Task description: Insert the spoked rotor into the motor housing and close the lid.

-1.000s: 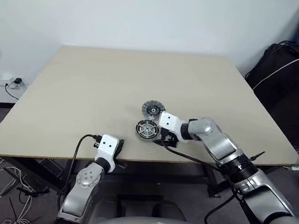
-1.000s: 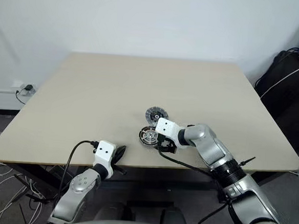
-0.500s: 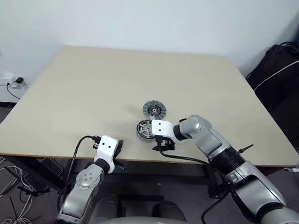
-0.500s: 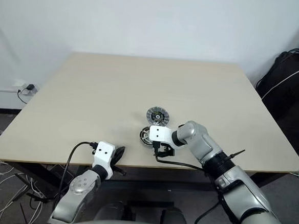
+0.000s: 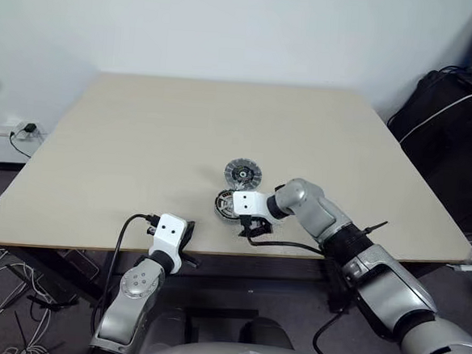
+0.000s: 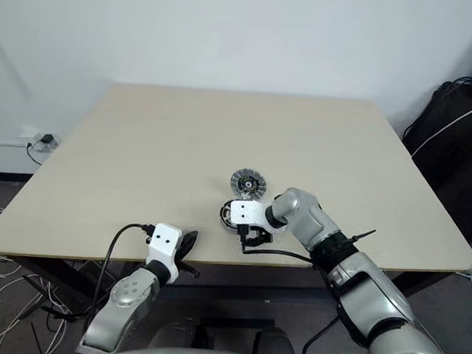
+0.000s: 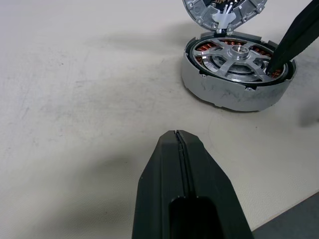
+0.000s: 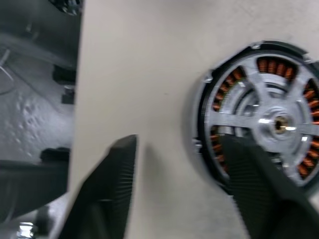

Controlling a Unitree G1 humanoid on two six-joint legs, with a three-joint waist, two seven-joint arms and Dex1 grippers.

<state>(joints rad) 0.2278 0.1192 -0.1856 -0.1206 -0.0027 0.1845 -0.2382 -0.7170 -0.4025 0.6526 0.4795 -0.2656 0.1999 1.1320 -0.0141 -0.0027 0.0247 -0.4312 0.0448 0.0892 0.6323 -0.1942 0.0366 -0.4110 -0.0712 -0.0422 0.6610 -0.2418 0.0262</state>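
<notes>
The motor housing (image 7: pixel 224 94) sits on the table (image 5: pixel 158 139) near its front edge, copper windings showing under the spoked rotor (image 7: pixel 237 57), which lies inside it. Just behind, the lid (image 5: pixel 243 173) rests with its ribbed face up. My right gripper (image 8: pixel 179 149) is open and points down at the housing's near rim. One of its fingers (image 8: pixel 249 169) is over the windings and the other hovers above the table outside the wall. My left gripper (image 7: pixel 177 137) is shut and empty, low at the table's front edge, left of the housing.
The table's front edge runs close below both grippers. A black bag with cables (image 5: pixel 455 119) stands off the table's right side. Loose cables are on the floor and a socket is on the wall at the left.
My right gripper has shifted left and down onto the housing's near rim, its wrist has rolled, and its fingers have drawn closer together. The left arm, housing and lid have stayed put.
</notes>
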